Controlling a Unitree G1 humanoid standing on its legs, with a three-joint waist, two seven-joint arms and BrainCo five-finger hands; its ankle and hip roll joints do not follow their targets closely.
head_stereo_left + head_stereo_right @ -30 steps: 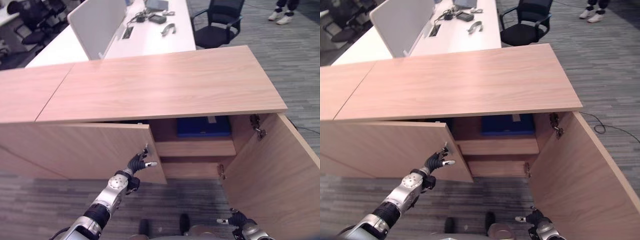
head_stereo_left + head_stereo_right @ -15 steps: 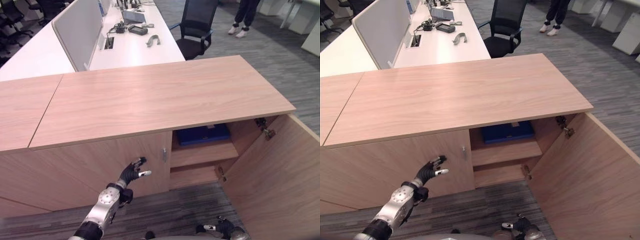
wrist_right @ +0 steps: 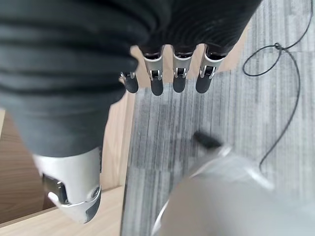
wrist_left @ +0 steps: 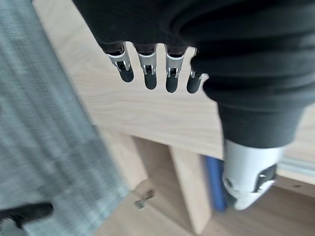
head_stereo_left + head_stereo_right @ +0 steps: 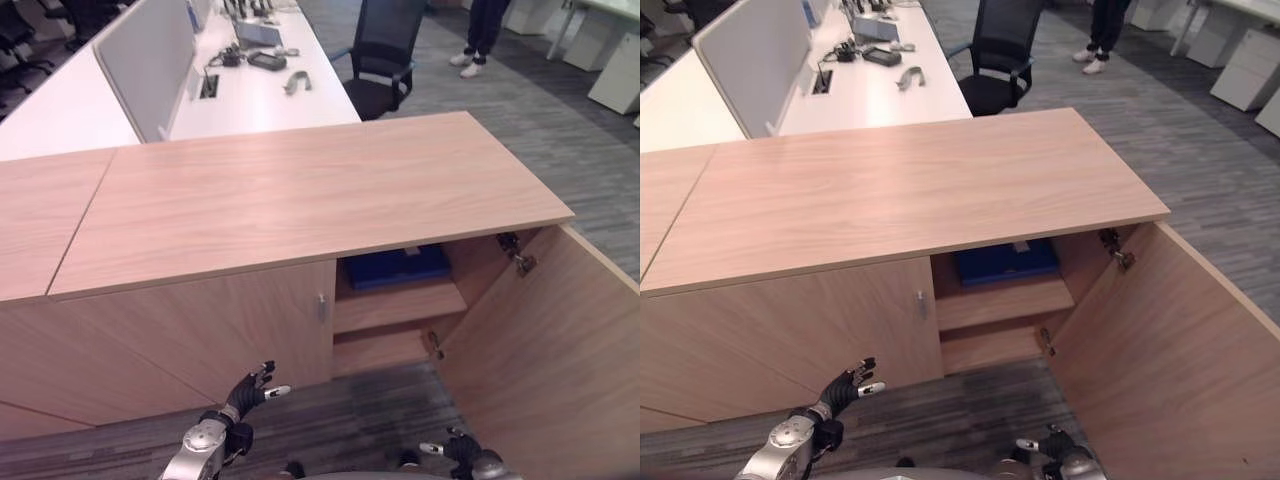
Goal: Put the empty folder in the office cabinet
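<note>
The blue folder (image 5: 395,267) lies flat on the upper shelf inside the wooden office cabinet (image 5: 300,190). The cabinet's left door (image 5: 200,330) is closed; its right door (image 5: 540,350) stands wide open. My left hand (image 5: 245,397) hovers low before the closed door, open, fingers spread, apart from the wood and holding nothing. In its wrist view the fingers (image 4: 150,78) are straight, and the folder (image 4: 215,182) shows as a blue strip past them. My right hand (image 5: 462,452) hangs low near the open door, open and empty, its fingers (image 3: 156,83) straight over the carpet.
Behind the cabinet stands a white desk (image 5: 250,90) with a grey partition (image 5: 150,60) and small devices. A black office chair (image 5: 385,55) and a person's legs (image 5: 480,30) are farther back. Grey carpet (image 5: 350,420) lies before the cabinet.
The left door went from ajar to closed. My left hand has come off it and dropped lower and back. The camera has shifted as well.
</note>
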